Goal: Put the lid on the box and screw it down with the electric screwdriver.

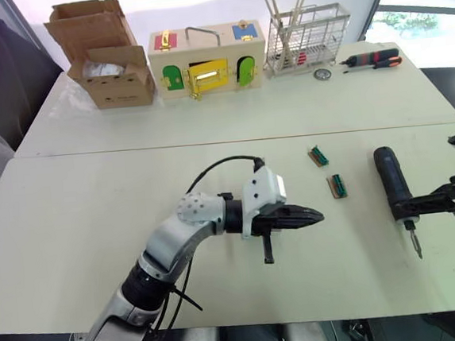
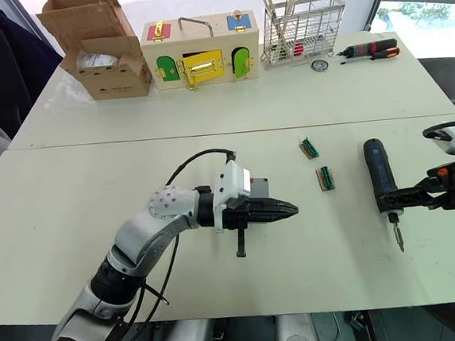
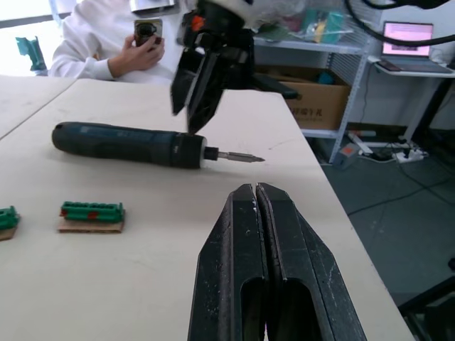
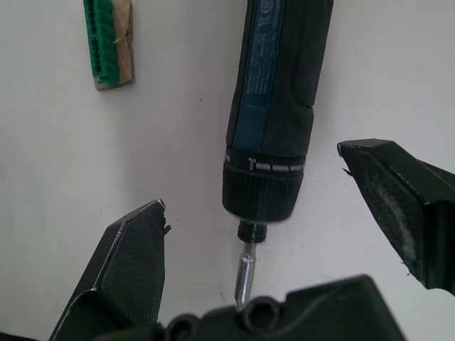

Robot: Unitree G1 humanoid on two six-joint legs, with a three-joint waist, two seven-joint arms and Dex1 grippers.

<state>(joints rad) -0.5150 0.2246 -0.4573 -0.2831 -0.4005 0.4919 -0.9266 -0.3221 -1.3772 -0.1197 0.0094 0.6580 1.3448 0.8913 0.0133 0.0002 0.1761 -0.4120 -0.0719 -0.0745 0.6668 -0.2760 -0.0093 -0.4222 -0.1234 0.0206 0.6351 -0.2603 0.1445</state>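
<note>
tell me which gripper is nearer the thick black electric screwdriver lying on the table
Right. The right gripper is open, its fingers straddling the thick black electric screwdriver near its bit end; the left gripper is shut, off to its left.

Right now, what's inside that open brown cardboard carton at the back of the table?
The open brown cardboard carton holds something pale and crinkled, perhaps plastic wrapping, near its top. The carton's walls and flaps hide whatever lies deeper.

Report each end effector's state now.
Left end effector: closed, holding nothing.
Right end effector: open, fingers either side of the electric screwdriver, not gripping it.
</note>
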